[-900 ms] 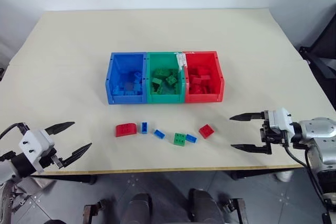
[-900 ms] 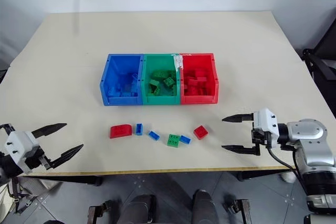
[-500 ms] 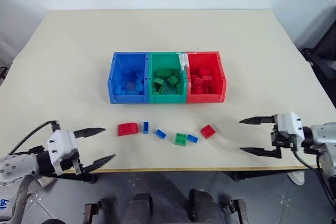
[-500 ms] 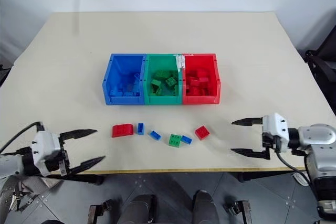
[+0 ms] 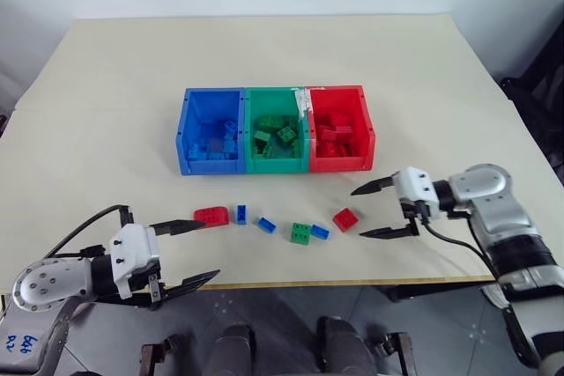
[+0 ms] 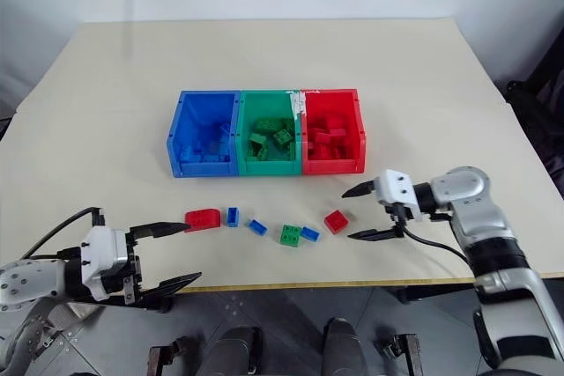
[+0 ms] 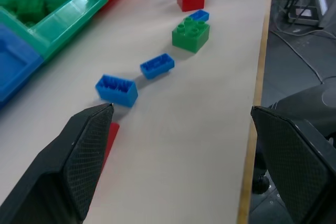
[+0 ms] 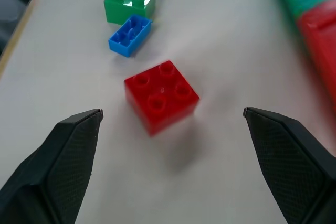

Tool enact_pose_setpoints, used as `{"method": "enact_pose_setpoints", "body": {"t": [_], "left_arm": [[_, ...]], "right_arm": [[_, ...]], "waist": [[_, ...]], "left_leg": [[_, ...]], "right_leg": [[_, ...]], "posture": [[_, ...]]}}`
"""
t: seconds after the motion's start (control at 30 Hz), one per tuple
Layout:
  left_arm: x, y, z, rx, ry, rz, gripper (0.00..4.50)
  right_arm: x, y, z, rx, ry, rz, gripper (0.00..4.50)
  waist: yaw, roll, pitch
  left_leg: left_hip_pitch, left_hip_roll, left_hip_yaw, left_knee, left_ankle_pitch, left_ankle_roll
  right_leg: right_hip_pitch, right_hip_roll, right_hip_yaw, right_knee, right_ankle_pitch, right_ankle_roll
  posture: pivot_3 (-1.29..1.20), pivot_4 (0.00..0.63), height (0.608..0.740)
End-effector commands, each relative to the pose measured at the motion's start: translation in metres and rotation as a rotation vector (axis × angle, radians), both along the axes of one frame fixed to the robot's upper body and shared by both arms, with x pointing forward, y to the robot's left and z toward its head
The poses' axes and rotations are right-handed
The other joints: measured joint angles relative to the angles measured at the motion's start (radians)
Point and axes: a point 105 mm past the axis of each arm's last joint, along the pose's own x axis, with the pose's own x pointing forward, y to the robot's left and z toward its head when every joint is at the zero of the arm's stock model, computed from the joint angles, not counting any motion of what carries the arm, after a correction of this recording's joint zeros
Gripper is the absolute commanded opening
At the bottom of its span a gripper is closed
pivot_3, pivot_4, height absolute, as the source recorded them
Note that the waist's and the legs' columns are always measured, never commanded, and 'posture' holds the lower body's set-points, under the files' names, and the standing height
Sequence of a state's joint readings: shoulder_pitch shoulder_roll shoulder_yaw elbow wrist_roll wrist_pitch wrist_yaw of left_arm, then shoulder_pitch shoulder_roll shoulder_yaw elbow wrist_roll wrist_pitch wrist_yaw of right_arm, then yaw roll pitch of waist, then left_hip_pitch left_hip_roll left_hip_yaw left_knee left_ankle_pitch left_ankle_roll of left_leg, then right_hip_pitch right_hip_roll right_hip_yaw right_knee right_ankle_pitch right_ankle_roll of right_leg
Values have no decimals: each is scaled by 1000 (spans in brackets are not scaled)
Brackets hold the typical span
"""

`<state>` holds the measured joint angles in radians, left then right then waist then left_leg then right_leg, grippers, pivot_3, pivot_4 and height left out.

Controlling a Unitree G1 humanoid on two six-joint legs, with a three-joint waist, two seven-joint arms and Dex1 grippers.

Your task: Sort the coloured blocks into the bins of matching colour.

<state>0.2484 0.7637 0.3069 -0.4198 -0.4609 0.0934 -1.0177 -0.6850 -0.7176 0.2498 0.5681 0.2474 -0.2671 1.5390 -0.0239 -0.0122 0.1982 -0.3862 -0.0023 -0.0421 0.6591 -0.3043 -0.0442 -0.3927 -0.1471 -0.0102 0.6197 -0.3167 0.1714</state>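
1. Right gripper (image 5: 373, 211), its two black fingers spread wide and empty, sits just right of a square red studded plastic brick (image 5: 345, 218).
2. Left gripper (image 5: 197, 254) gapes empty near a curved-top red brick (image 5: 211, 216).
3. Small blue bricks (image 5: 241, 214) and a green brick (image 5: 301, 233) lie between them.
4. Joined blue, green and red plastic bins (image 5: 276, 166) stand farther back.

Hidden and cut-off parts

In the left wrist view, the curved red block (image 7: 111, 139) is mostly hidden behind an end effector finger (image 7: 84, 161); the bins (image 7: 63, 11) are cut off by the edge, and their blocks are too jumbled to count.
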Motion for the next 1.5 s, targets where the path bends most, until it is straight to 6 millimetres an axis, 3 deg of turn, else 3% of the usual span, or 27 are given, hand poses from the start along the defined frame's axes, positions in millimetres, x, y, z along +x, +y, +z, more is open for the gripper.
{"method": "enact_pose_setpoints", "body": {"t": [0.03, 0.17, 0.27, 0.57, 0.7, 0.77, 0.9, 1.07, 1.2, 1.33, 1.5], "left_arm": [[-2, 2, 10, 6, -50, 13, 4500], [-3, 5, 10, 5, -62, 40, 4500], [-6, 4, 13, -48, -55, 53, 4500], [-7, 4, 29, -178, -100, 123, 4500], [-3, 16, 26, -189, -103, 174, 4500], [-1, 20, 24, -181, -108, 192, 4500], [1, 24, 24, -175, -106, 200, 4500], [2, 21, 24, -144, -97, 156, 4500], [7, 6, 23, -135, -89, 83, 4500], [17, -14, 16, -110, -57, -30, 4500], [24, -24, 15, -114, -64, -101, 4500]], "right_arm": [[-4, 4, -3, -37, 38, 87, 3911], [-9, 2, -11, -87, 76, 116, 2479], [-5, 4, 0, -9, 62, 98, 1458], [32, -5, 88, 482, 9, -247, 1386], [69, -12, 104, 530, -122, -474, 1386], [79, -7, 101, 495, -139, -513, 1386], [89, 2, 105, 535, -149, -545, 2719], [80, -4, 107, 564, -160, -516, 4467], [33, -18, 95, 527, -115, -340, 4467], [-8, -53, 59, 319, -53, -345, 4467], [-33, -68, 42, 240, -2, -375, 4467]], "waist": [[1, 0, 0], [-3, 0, 0], [-4, 0, 0], [-2, 0, 0], [-7, 0, 0], [-7, 0, 0], [-4, 0, 0], [-2, 0, 0], [10, 1, 0], [25, 1, 0], [6, 1, 0]], "left_leg": [[0, 0, 0, 0, 0, 0], [0, 0, 0, 0, 0, 0], [0, 0, 0, 0, 0, 0], [0, 0, -1, 0, 0, 0], [0, 0, 0, 0, 0, 0], [0, 0, 1, 0, 0, -1], [-1, 0, 1, -1, 0, 0], [-3, 0, 0, -1, -1, 0], [-3, 0, -1, -1, -1, 0], [-3, -1, -1, 0, -1, 1], [0, 0, 1, 1, -1, 1]], "right_leg": [[0, 0, 0, 0, 0, 0], [0, 0, 0, 1, 0, 0], [0, 0, 0, 1, 0, 0], [0, 0, 0, 1, 0, 0], [0, 0, 0, 0, 0, 0], [-1, 0, 0, 1, 0, 0], [-2, 0, 0, 2, 0, -1], [-2, 0, 0, 1, 0, -1], [-1, 0, -2, 1, 0, -1], [0, -1, -2, 0, 0, 0], [0, 0, -2, 1, 0, 0]], "posture": [[0, 150, 740], [0, 150, 740], [0, 150, 740], [0, 150, 740], [0, 150, 740], [0, 150, 740], [0, 150, 740], [0, 150, 740], [0, 150, 740], [0, 150, 740], [0, 150, 740]]}}
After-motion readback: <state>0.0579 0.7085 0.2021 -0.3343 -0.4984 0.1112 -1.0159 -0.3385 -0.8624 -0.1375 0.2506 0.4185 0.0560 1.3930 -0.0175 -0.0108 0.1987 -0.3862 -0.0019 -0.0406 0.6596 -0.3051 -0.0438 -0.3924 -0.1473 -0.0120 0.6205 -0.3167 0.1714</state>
